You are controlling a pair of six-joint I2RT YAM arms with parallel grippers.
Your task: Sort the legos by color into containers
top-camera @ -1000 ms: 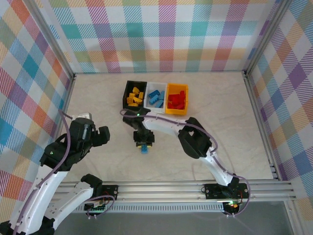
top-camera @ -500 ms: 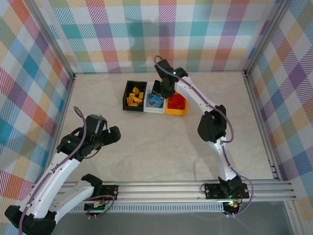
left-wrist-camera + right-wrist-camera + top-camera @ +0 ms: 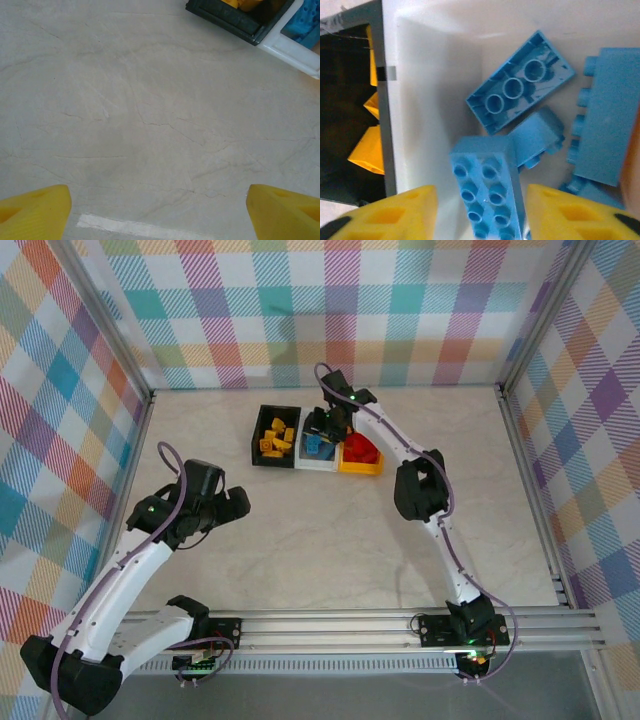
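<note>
Blue legos [image 3: 520, 87] lie heaped in the white bin [image 3: 430, 100], the middle of three bins set in a row toward the far side of the table [image 3: 150, 125]. Yellow legos [image 3: 367, 150] sit in the black bin [image 3: 345, 100] next to it. My right gripper [image 3: 482, 215] hangs low over the white bin, arm stretched far forward, fingers spread, with one blue brick [image 3: 485, 175] between them and a gap on one side. My left gripper [image 3: 160, 212] hovers wide open above bare table, arm bent at the near left.

Right pincer [image 3: 480, 200] spread, reaching far forward; left pincer [image 3: 157, 195] spread wide.
</note>
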